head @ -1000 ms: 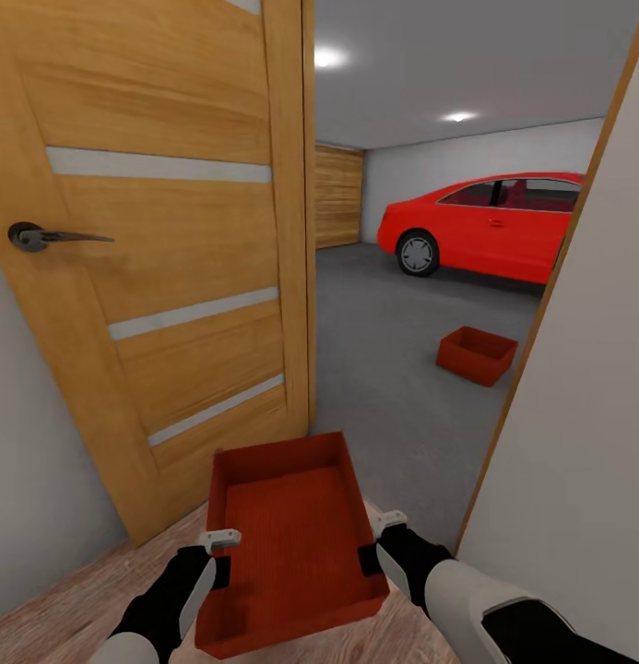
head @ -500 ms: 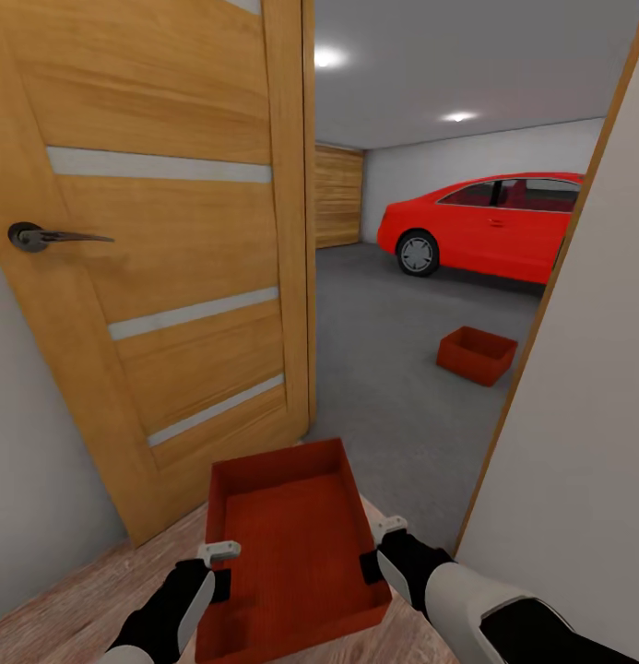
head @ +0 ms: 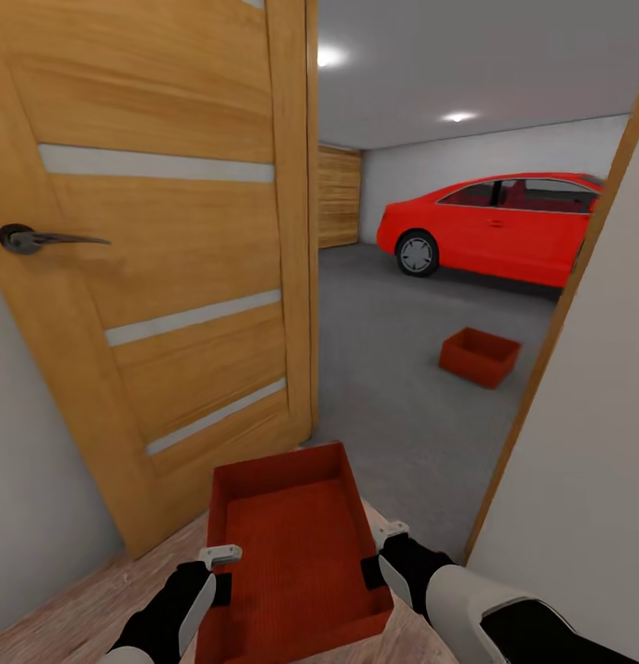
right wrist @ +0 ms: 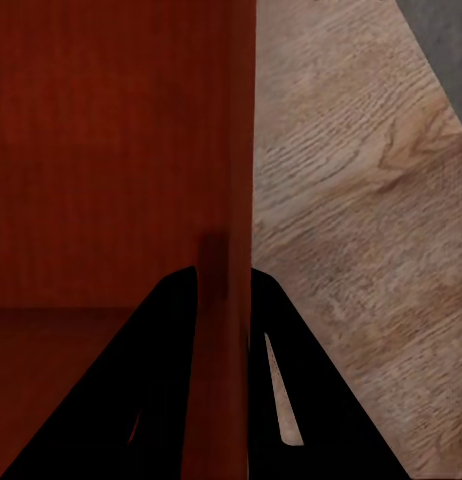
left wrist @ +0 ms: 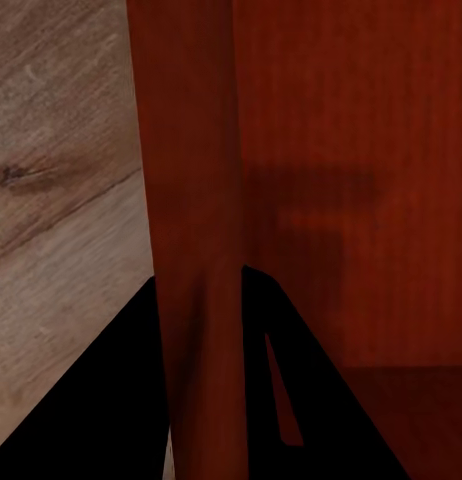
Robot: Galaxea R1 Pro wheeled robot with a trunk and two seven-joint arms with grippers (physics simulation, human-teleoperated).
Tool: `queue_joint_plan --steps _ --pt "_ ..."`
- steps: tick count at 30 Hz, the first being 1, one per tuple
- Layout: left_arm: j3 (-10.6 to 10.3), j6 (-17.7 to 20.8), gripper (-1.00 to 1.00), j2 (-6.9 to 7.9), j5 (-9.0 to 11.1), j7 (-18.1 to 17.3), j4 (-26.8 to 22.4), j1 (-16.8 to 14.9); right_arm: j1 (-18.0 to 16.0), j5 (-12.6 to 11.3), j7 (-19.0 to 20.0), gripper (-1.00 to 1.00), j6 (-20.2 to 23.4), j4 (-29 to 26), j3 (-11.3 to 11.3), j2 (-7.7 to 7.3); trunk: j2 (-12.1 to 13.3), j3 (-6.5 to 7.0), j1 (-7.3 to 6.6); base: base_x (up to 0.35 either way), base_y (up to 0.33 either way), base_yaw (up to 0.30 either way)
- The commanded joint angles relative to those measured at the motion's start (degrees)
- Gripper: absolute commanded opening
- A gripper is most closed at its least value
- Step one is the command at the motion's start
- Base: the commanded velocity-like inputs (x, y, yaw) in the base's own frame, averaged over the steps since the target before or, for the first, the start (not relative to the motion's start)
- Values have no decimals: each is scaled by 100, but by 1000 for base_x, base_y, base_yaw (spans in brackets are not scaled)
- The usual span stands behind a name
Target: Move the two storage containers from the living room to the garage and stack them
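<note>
I hold the long shallow red-orange container (head: 291, 549) in front of me, above the wood-plank floor (head: 88, 609) at the doorway. My left gripper (head: 219, 576) is shut on its left wall (left wrist: 196, 250) and my right gripper (head: 372, 561) is shut on its right wall (right wrist: 228, 200). The deeper, squarer container (head: 479, 356) sits on the garage's dark-grey concrete floor (head: 393, 369), ahead and to the right, in front of the red car (head: 499, 224).
An open wooden door (head: 162, 267) with a dark handle (head: 33, 239) stands close on my left. A white wall (head: 586, 443) with a wooden door frame (head: 559, 323) bounds the right. A wooden garage door (head: 339, 195) lies far back.
The view has crept forward slightly toward the doorway; the door handle has slid left and the tray sits a little lower in the picture. Both grips are unchanged.
</note>
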Motion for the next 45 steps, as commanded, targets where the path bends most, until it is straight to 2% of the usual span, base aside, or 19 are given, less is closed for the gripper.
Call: queue_joint_plan --steps 1,10,30,38,45 --pt "-112 -8 -100 -2 98 52 -2 5 -11 11 3 -100 36 -444 -145 2 -3 -2 -1 3 2 -186" --pt "-113 -8 -100 -1 98 51 -2 5 -11 11 3 -100 36 -444 -146 2 -3 39 -1 0 0 -210" --pt "-111 -8 -100 -4 98 60 -2 5 -4 11 3 -100 36 -444 -146 2 -3 43 -1 -115 62 -13" --pt "-111 -8 -100 -4 98 60 -2 5 -2 11 3 -100 36 -444 -146 2 -3 61 -1 0 2 -237" --pt "-111 -8 -100 -4 99 60 -2 5 -2 11 3 -100 36 -444 -145 2 -3 67 -1 0 222 -78"
